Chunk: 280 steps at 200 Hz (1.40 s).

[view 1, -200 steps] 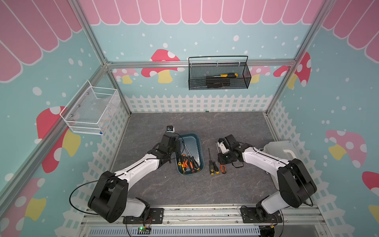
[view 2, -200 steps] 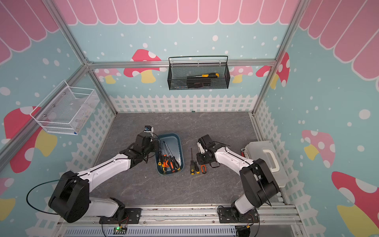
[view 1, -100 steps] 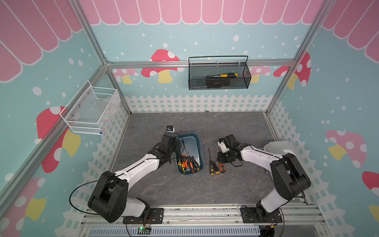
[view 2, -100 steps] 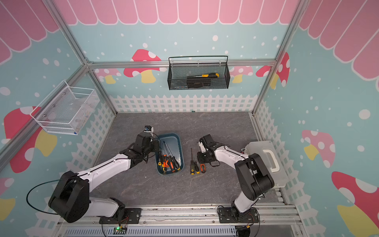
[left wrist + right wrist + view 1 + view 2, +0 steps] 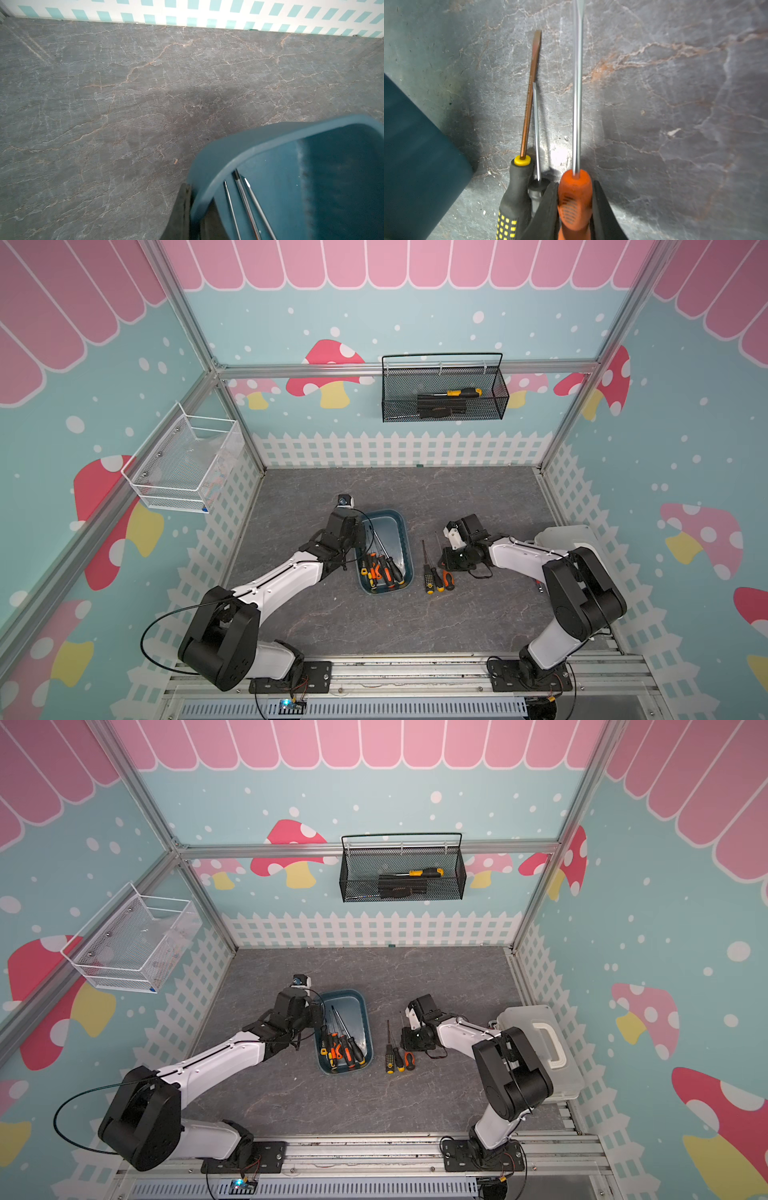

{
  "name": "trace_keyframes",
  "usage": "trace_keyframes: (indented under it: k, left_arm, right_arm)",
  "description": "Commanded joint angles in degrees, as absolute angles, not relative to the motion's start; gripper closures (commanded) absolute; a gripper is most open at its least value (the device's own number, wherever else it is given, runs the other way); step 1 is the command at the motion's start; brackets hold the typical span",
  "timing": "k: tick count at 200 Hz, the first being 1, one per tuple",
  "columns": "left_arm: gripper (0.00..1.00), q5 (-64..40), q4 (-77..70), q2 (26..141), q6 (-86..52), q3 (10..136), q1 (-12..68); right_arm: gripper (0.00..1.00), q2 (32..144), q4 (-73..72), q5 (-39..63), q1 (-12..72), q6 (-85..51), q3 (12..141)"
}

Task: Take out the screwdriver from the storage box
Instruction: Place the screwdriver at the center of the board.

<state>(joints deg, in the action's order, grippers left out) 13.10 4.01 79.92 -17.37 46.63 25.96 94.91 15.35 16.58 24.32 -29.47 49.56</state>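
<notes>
Counter [image 5: 457, 497]: grey stone pattern, carrying the box [image 5: 392, 526] near its middle.

Left tool [image 5: 194, 214]: closed, apparently pinching the box wall on the side away from the right arm. Keep that pinch firm so the box cannot slide.

Right tool [image 5: 574, 207]: clamped narrow on the orange handle of a screwdriver [image 5: 574, 187]. Position: outside the box, low on its right side, just beside a row [image 5: 517, 187] of two already lying there. Contact with the counter not discernible. Several others [image 5: 384, 568] left inside the box.

Step in hand, as judged: set-down.
- Lower until the handle rests flat, shaft parallel to the row.
- Open just enough to free the handle.
- Lift straight up to avoid nudging the row.

Against the earlier frame: right elbow swung in toward the box, uncovering more of the white case [image 5: 559, 536]. Box, left arm and row unmoved.
</notes>
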Motion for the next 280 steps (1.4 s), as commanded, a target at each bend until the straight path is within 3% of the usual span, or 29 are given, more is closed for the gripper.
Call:
trace_keyframes:
  k: [1, 122, 151, 192, 214, 280]
  left_arm:
    - [1.00, 12.9, 1.5, 78.9, -17.1, 46.7, 25.8]
    - [1.00, 13.4, 1.8, 78.7, -16.7, 47.2, 25.8]
    - [1.00, 13.4, 2.0, 78.7, -16.8, 47.5, 25.8]
    - [1.00, 13.2, 2.0, 78.7, -16.7, 47.7, 25.8]
    - [1.00, 13.3, 2.2, 78.7, -16.8, 47.8, 25.8]
    - [1.00, 13.2, 2.3, 78.3, -16.8, 47.6, 25.8]
  right_arm:
    - [1.00, 95.8, 14.5, 18.4, 24.2, -31.3, 48.5]
    - [1.00, 95.0, 14.2, 18.7, 24.2, -33.0, 46.9]
    - [0.83, 94.3, 14.5, 18.4, 24.2, -32.9, 46.7]
    - [0.70, 93.8, 14.9, 18.1, 24.2, -32.9, 46.3]
    - [0.65, 93.6, 15.0, 18.0, 24.2, -32.8, 46.2]
    - [0.65, 91.1, 14.7, 17.7, 24.2, -33.9, 45.1]
